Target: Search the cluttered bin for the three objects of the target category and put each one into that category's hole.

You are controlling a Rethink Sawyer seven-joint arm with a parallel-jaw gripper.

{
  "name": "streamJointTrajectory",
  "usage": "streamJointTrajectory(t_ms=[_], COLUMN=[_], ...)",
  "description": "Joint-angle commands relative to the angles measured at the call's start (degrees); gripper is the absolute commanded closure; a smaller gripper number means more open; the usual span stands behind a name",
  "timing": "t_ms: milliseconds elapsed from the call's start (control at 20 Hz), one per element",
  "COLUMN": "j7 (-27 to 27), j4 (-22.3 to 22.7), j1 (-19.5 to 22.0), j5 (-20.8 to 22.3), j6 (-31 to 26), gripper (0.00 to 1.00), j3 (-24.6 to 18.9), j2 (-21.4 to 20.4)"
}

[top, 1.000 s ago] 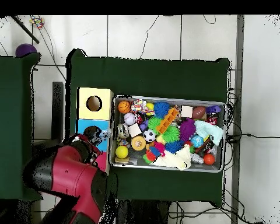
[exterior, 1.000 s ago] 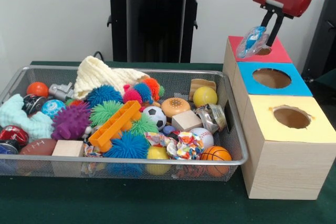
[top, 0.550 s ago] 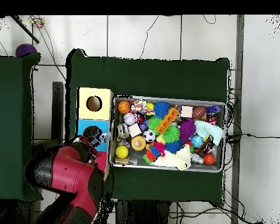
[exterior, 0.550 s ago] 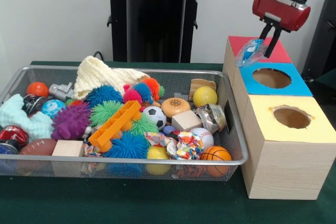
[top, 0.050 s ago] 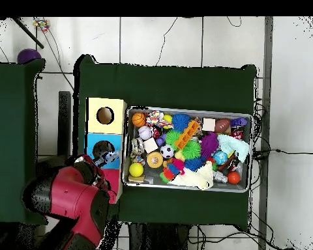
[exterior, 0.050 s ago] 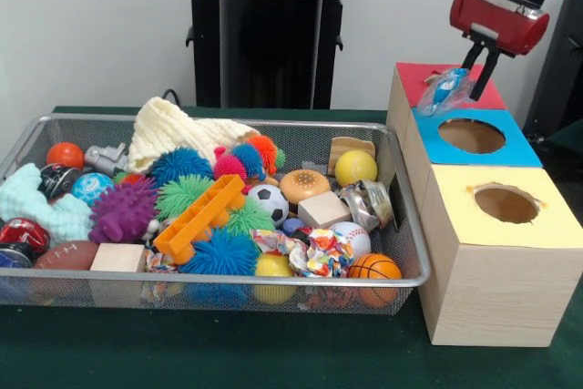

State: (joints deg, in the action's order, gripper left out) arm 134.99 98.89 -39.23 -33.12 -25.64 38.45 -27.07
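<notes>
My gripper [exterior, 0.050 s ago: 475, 77] hangs over the red-topped box [exterior, 0.050 s ago: 414, 79] at the far end of the box row. It is shut on a crumpled blue and clear plastic packet [exterior, 0.050 s ago: 445, 88]. The packet dangles just above the red top and hides that box's hole. In the overhead view the gripper [top, 0.050 s ago: 105, 158] holds the packet [top, 0.050 s ago: 110, 156] at the seam between the blue-topped box [top, 0.050 s ago: 94, 140] and the red-topped one [top, 0.050 s ago: 113, 179]. The wire bin [exterior, 0.050 s ago: 273, 278] is piled with several balls, spiky toys, wooden blocks and cloths.
A blue-topped box [exterior, 0.050 s ago: 519, 148] and a yellow-topped box [exterior, 0.050 s ago: 547, 225], each with an open round hole, stand in line beside the bin's right wall. A black stand [exterior, 0.050 s ago: 269, 34] rises behind the bin. The red arm [top, 0.050 s ago: 64, 202] covers the table corner in the overhead view.
The gripper has shifted a little to the right in the front view, still holding the packet, which now hangs lower over the red top. The bin's contents have not moved.
</notes>
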Motion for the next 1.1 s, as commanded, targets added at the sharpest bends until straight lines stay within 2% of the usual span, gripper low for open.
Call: streamJointTrajectory(t_ms=[50, 200, 550, 800, 900, 1100], j7=[15.2, 14.9, 16.4, 16.3, 17.0, 17.6], j4=[5.6, 5.6, 2.2, 0.5, 0.8, 0.2], j1=[-0.8, -0.5, -1.2, -0.4, -0.1, -0.9], j5=[-1.8, -1.7, -2.0, -2.2, -3.5, -4.4], j6=[0.7, 0.1, -0.3, -1.0, 0.5, 1.6], gripper=[1.0, 1.0, 1.0, 1.0, 1.0, 1.0], j3=[-3.2, -3.1, -2.6, -2.8, -4.6, -4.7], j2=[-2.2, -2.5, 1.0, 2.0, 2.3, 4.1])
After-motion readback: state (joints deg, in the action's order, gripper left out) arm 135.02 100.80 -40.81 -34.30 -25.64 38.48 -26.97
